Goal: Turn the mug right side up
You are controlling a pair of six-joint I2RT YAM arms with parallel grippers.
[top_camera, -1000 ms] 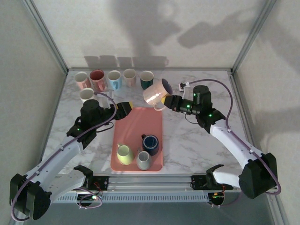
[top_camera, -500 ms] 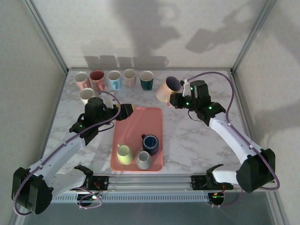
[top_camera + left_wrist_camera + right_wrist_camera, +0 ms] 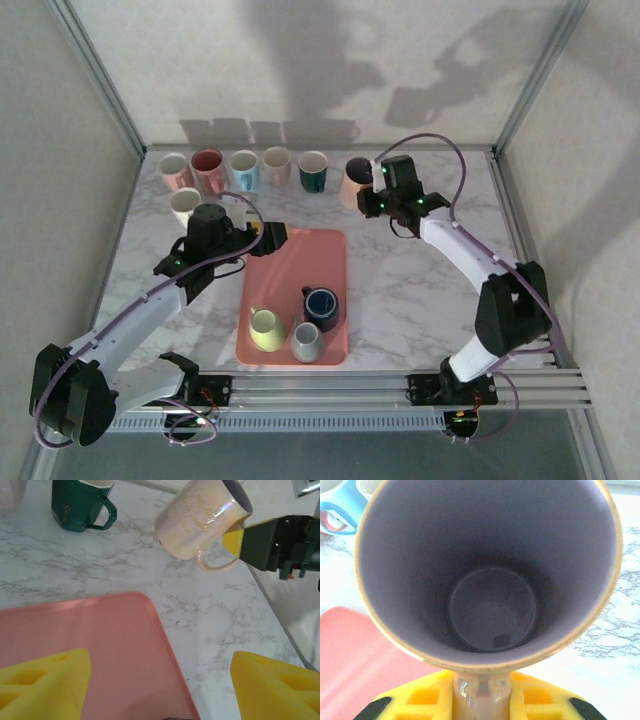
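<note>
Clamping right claw [image 3: 481,690] on mug [image 3: 490,580] handle, leaving body free for turning. Holding mug at back of table [image 3: 400,290], just right of green mug [image 3: 313,170]. Long axis tilting, mouth pointing up toward my wrist. Left claw [image 3: 160,680] gaping over tray [image 3: 100,640], gripping nothing.

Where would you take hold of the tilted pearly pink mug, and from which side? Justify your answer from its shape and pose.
Grip the pearly pink mug by its handle, coming in from the handle side, as the right gripper does. The loop stands proud of the wall and fits between two fingers. The body looks wide, glossy and tapered, so a grip there would probably slip.
</note>
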